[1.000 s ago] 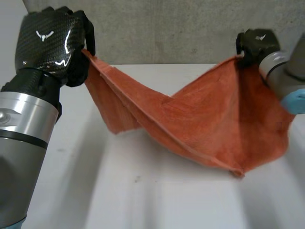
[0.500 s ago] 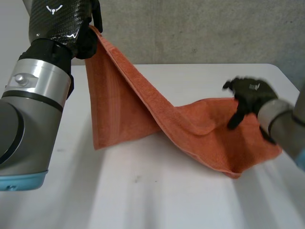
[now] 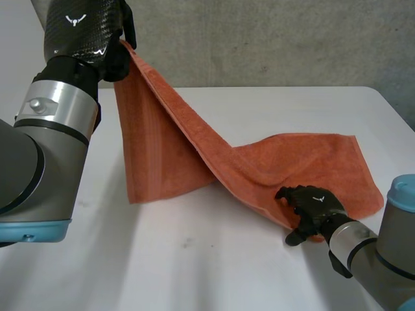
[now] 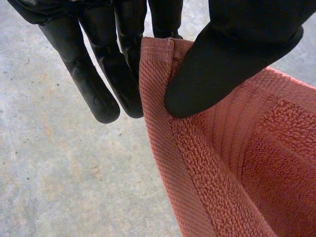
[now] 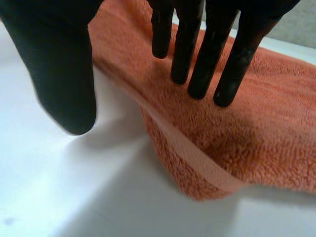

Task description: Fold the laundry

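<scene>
Right robot hand (image 3: 312,206) spread, fingers straight over the near corner of the orange terry towel (image 3: 305,162). Towel half lies on white surface (image 3: 194,272); its far corner is raised, pinched thumb-to-fingers by left robot hand (image 3: 84,29).

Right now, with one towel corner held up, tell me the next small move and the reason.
Probably close the right hand on the near corner of the towel. Its fingers lie straight over that corner, thumb apart above the table, gripping nothing, while the left hand pinches another corner high. A fold likely needs both held.
</scene>
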